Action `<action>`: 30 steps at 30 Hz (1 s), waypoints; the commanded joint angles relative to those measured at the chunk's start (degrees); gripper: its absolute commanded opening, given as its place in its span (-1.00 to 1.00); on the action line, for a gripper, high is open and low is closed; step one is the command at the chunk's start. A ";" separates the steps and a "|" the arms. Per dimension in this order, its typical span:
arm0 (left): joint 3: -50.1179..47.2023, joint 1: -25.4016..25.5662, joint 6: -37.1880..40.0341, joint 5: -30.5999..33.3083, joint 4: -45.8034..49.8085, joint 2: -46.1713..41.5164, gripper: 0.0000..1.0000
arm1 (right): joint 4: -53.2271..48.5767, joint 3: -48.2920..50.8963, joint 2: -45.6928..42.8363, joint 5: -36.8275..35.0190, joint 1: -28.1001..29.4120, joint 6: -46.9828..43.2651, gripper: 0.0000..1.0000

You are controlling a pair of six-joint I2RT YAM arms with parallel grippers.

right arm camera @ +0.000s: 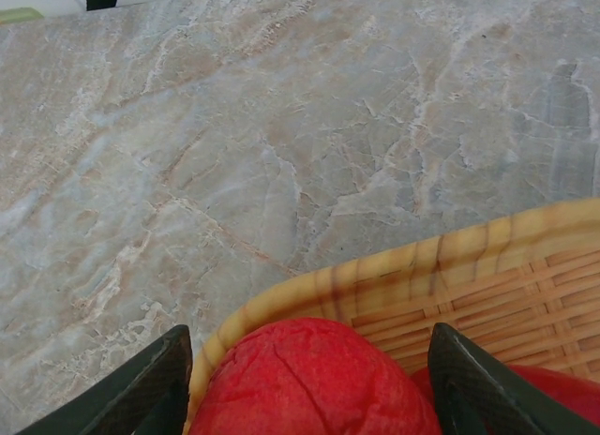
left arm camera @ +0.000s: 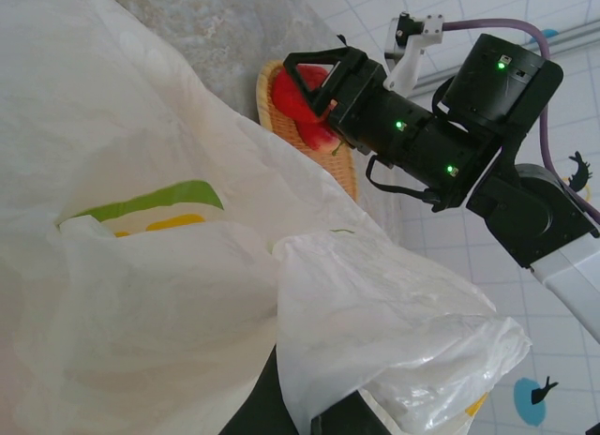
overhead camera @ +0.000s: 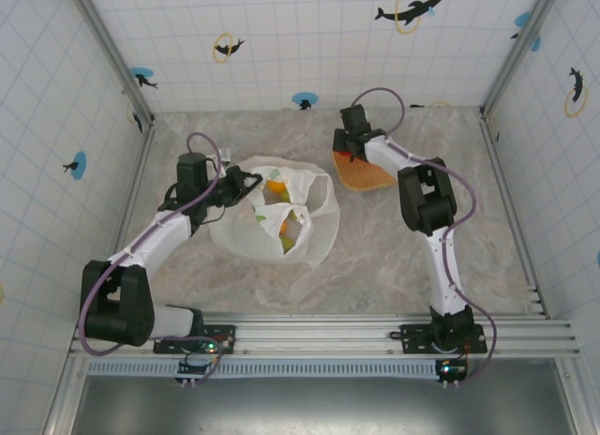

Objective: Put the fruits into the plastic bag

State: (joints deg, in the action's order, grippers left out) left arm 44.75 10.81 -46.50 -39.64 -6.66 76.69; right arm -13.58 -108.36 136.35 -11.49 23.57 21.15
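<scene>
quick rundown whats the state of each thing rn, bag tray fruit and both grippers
plastic bag: lying crumpled on the table, mouth open, one edge held
left gripper: shut on the plastic bag's edge
right gripper: open, fingers either side of the red apple
red apple: resting in the tray, not yet gripped
tray: flat on the table, red apple in it

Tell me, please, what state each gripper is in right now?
Left gripper: closed on the plastic bag.
Right gripper: open, jaws either side of a red apple in the tray.
</scene>
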 commanded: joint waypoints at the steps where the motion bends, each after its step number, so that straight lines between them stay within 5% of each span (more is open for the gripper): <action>1: -0.02 -0.30 0.53 -1.02 0.37 0.83 -1.00 | -0.61 -2.54 0.89 0.31 0.07 -0.62 0.26; 16: 0.07 -0.33 0.33 -1.38 0.44 1.01 -1.00 | -1.06 5.70 -12.19 4.36 0.12 -1.99 0.09; 30: -0.08 -0.27 0.08 -1.64 -0.07 0.66 -1.00 | 11.19 50.55 -50.32 15.12 3.35 -1.43 0.06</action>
State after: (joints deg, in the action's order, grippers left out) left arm 44.75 10.81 -46.52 -40.25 -6.66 77.03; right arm -5.21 -63.07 90.89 -0.21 25.06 19.68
